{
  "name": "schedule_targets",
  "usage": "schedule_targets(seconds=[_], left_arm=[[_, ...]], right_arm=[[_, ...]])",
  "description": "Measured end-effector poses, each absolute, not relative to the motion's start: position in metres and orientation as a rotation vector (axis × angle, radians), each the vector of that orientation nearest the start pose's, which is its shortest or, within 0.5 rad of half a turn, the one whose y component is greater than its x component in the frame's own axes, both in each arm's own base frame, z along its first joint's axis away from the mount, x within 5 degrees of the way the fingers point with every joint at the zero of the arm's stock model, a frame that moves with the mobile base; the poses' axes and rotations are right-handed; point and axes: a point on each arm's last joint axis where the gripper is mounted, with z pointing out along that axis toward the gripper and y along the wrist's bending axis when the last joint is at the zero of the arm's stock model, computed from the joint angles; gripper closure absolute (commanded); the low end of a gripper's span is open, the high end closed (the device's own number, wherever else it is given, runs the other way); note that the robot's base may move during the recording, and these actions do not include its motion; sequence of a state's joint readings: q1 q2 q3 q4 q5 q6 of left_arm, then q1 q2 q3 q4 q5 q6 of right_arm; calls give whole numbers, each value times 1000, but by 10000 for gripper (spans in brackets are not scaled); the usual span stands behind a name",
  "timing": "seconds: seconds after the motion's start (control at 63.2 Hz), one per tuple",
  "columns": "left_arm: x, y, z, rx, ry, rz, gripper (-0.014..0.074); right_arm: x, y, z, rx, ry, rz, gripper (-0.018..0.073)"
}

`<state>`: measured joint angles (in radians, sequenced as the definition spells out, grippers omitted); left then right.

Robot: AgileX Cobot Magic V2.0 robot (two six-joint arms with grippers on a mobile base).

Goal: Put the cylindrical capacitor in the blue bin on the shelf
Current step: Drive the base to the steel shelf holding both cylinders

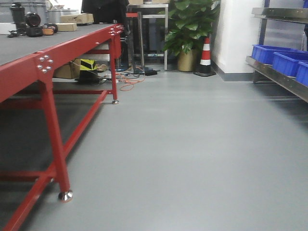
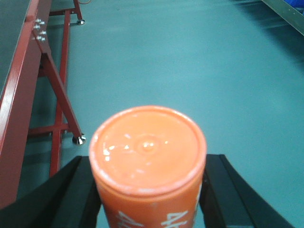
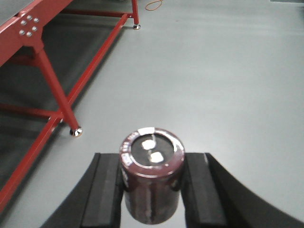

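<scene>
Pinching the cylindrical capacitor [image 3: 152,164] upright in the right hand [image 3: 153,197], terminal end toward the wrist camera. Clamping an orange cylinder [image 2: 148,152] in the left hand [image 2: 149,194]. Well short of the shelf [image 1: 279,79], off rightward; blue bin [image 1: 288,62] on it, likely nearer the right arm.

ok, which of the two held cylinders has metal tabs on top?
The dark maroon cylinder in the right claw: two silver tabs on top. The left claw holds a smooth-topped orange cylinder.
</scene>
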<state>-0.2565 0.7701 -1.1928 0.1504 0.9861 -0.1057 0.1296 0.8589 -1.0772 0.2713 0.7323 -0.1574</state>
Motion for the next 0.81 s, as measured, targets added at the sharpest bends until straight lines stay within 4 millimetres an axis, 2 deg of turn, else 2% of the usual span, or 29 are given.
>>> schedule_targets(seconds=[0.807], left_arm=[[112, -18, 448, 160, 2032, -47, 707]], right_arm=[[156, 37, 423, -200, 1974, 293, 721]])
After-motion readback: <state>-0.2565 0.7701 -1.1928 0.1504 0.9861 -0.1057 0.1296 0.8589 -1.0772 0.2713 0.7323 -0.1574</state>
